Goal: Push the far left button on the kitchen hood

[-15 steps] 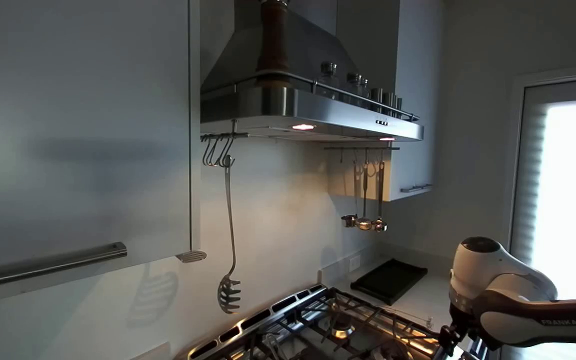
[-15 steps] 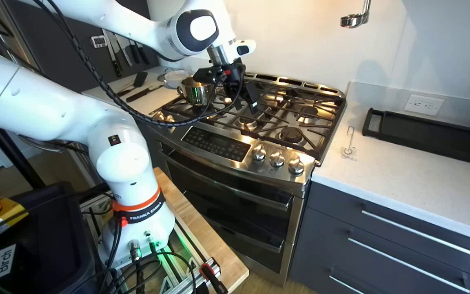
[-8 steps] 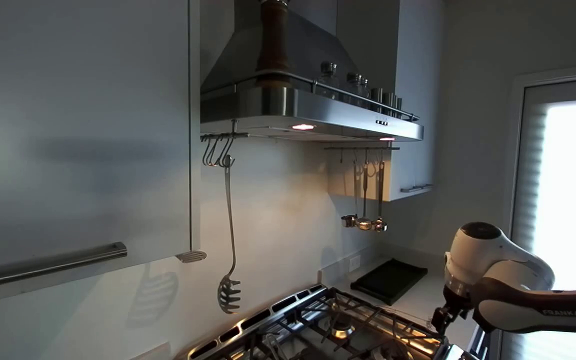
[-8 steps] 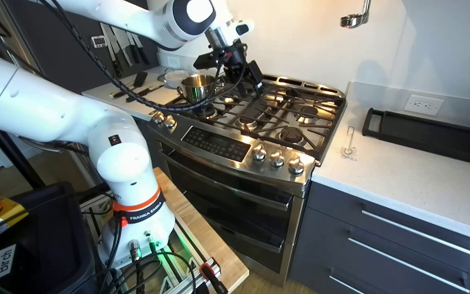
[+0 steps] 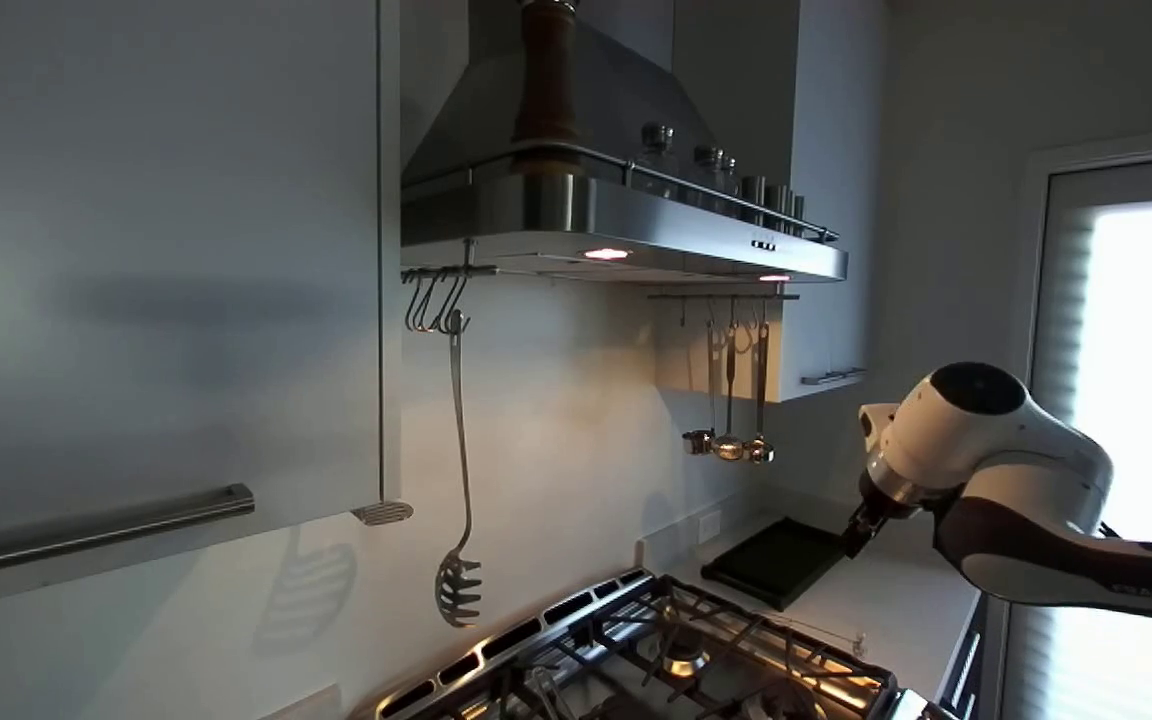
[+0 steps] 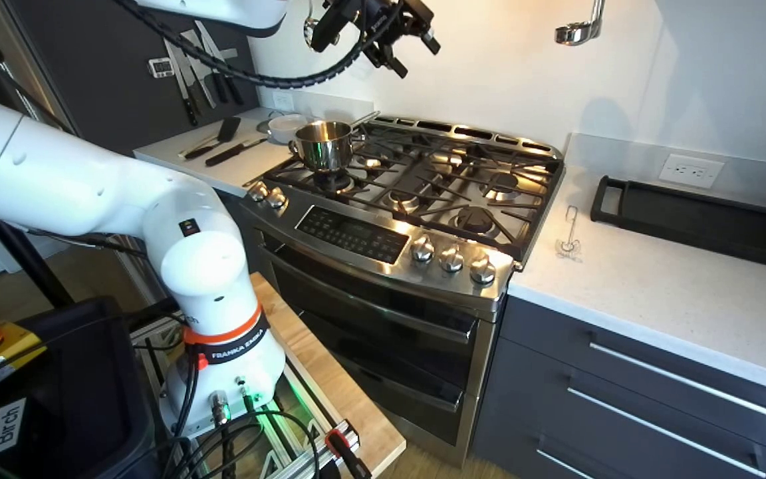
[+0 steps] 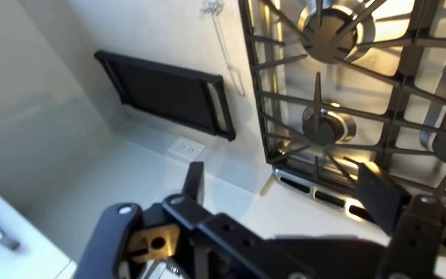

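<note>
- On the stove (image 6: 433,279) stands a metal pot (image 6: 325,150) (what it holds, I cannot tell).
- Above the stove, the hood (image 5: 676,225) carries glass jars (image 5: 656,150) behind a rail (image 5: 628,174).
- "Birch" reads on a white label (image 6: 7,426), "FRANKA EMIKA" on the arm (image 6: 200,266).
- Jaws spread wide, the pincer (image 6: 414,56) hangs lower than the hood's buttons (image 5: 763,246), well apart from them.

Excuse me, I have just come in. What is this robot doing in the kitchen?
The robot arm holds its gripper, open and empty, above the level of the stove. The aim is to push the far left button on the kitchen hood. Right now the gripper is apart from the hood and touches no button. The lamps under the hood are lit.
</note>
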